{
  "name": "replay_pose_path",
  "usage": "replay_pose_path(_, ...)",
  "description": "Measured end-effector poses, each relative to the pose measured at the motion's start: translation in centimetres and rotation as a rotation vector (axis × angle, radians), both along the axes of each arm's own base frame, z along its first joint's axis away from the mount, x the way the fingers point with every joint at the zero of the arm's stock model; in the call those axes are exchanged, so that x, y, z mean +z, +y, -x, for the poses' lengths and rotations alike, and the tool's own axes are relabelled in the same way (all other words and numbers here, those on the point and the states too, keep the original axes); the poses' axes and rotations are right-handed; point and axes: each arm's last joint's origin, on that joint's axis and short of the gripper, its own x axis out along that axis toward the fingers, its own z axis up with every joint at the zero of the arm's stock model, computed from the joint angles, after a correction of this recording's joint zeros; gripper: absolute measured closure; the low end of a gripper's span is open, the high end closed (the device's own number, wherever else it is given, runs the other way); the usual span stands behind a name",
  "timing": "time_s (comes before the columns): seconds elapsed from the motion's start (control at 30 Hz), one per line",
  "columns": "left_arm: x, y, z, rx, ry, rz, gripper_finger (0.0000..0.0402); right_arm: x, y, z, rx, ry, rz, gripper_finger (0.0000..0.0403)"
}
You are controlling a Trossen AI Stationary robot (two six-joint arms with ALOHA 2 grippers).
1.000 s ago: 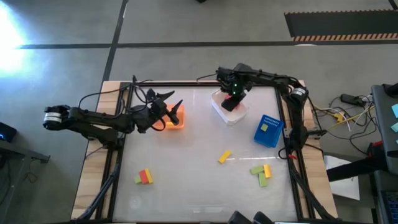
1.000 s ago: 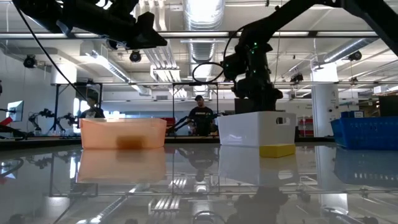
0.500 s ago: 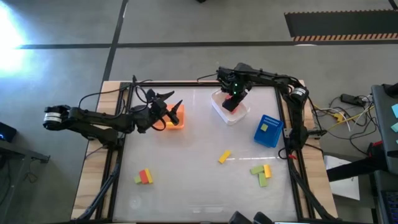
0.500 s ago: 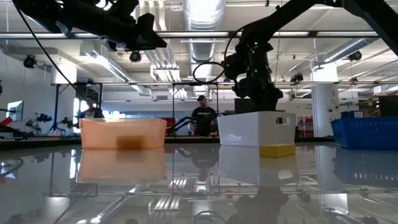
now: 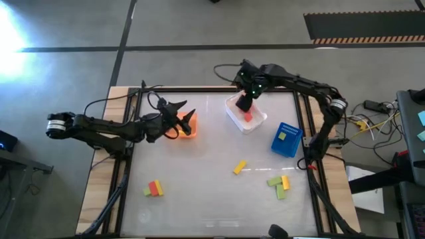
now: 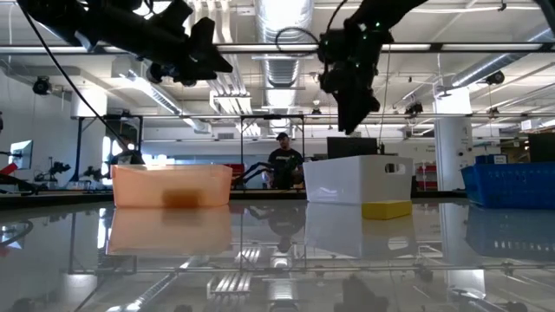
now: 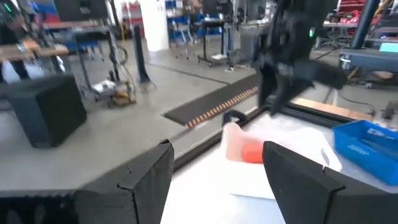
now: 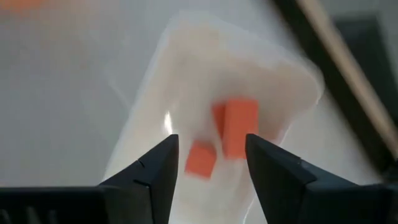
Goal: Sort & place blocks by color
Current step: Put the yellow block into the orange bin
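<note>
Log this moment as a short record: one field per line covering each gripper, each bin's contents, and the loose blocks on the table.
right gripper: open, empty, above the white bin
left gripper: open, empty, above the orange bin
white bin: red blocks inside
orange bin: contents unclear
blue bin: one green block
loose blocks, table's left: a green, red and yellow cluster
loose blocks, middle: single yellow block
loose blocks, table's right: green and yellow group
</note>
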Motion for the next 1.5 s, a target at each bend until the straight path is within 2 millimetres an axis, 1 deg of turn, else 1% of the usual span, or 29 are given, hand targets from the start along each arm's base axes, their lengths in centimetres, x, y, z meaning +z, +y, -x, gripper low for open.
replay_pose_path(0.13,-0.4,-0.1,-0.1,-0.05,-0.031,0.084,0.0171,1.7,1.1,0.2,0.059,-0.194,0.142,0.0238)
replay_pose_path(0.27,-0.5,-0.3,-0.2,-0.11,-0.077,0.188,0.0171,2.2,2.4,0.8,0.108,-0.379,0.277,0.0245)
replay_pose_path(0.4,-0.7,-0.3,-0.3,-0.092,-0.081,0.329,0.0171,1.6,4.2,1.6,0.147,-0.563,0.404,0.0254)
replay_pose_path(0.5,-0.8,-0.5,-0.3,-0.093,-0.063,0.425,0.0171,0.5,5.5,2.4,0.226,-0.676,0.475,0.026)
replay_pose_path(0.57,-1.0,-0.7,-0.3,-0.093,-0.067,0.48,0.0171,0.0,6.0,3.0,0.272,-0.732,0.511,0.0264)
replay_pose_path(0.67,-1.0,-1.3,-0.4,-0.107,-0.098,0.532,0.0171,-0.4,6.5,3.9,0.306,-0.797,0.564,0.0271)
replay_pose_path(0.83,-0.8,-2.0,-0.5,-0.108,-0.175,0.633,0.0171,-0.1,7.1,4.8,0.336,-0.854,0.656,0.0284)
replay_pose_path(0.93,-1.3,-2.3,-1.1,-0.09,-0.191,0.688,0.0171,0.4,7.2,5.0,0.339,-0.878,0.682,0.0291)
replay_pose_path(1.03,-1.8,-2.7,-2.4,-0.096,-0.191,0.756,0.0171,0.5,7.3,5.1,0.341,-0.879,0.687,0.0298)
replay_pose_path(1.13,-2.1,-3.3,-3.9,-0.152,-0.163,0.843,0.0171,0.4,7.3,5.1,0.347,-0.868,0.688,0.0304)
replay_pose_path(1.27,-1.8,-4.2,-5.4,-0.216,-0.048,1.003,0.0171,0.4,7.2,5.1,0.356,-0.862,0.698,0.0312)
replay_pose_path(1.37,-1.4,-5.3,-5.9,-0.175,0.109,1.13,0.0171,0.3,7.2,5.1,0.363,-0.857,0.704,0.0318)
replay_pose_path(1.5,-0.7,-7.6,-6.4,-0.12,0.275,1.271,0.0171,0.3,7.3,5.1,0.367,-0.851,0.706,0.0324)
